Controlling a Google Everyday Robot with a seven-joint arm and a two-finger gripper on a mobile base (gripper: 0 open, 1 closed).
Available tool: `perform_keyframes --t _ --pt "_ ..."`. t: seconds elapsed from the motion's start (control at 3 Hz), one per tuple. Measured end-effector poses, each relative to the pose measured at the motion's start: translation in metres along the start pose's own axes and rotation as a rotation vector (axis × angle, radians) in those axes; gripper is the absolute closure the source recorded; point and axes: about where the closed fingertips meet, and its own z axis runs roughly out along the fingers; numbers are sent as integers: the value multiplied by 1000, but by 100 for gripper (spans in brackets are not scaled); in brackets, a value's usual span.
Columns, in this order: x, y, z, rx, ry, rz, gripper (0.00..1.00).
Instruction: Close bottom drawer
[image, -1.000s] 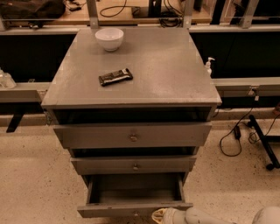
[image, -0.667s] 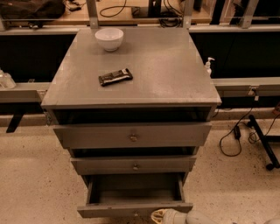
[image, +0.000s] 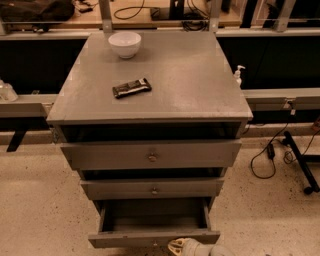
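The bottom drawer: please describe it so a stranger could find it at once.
Find the grey cabinet with a white bowl on top. The bottom drawer is the lowest of its three. Only it is pulled far out, showing its inside, with the gripper at its front.

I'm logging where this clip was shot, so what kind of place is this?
Probably a robotics lab or workshop, not a home: loose cables trail over a speckled floor, metal rails run behind the grey cabinet, and the gripper sits by the open bottom drawer.

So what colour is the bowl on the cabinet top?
White bowl, camera view; gripper is low, at the open bottom drawer front.
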Motion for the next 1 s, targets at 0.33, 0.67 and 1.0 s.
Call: perform_keyframes --t 0.33,0.67,1.0 --pt "0 0 0 0 0 0 100" --pt "0 -2 4 7 -3 -6 100" --pt "-3 -9 12 23 -8 -20 100"
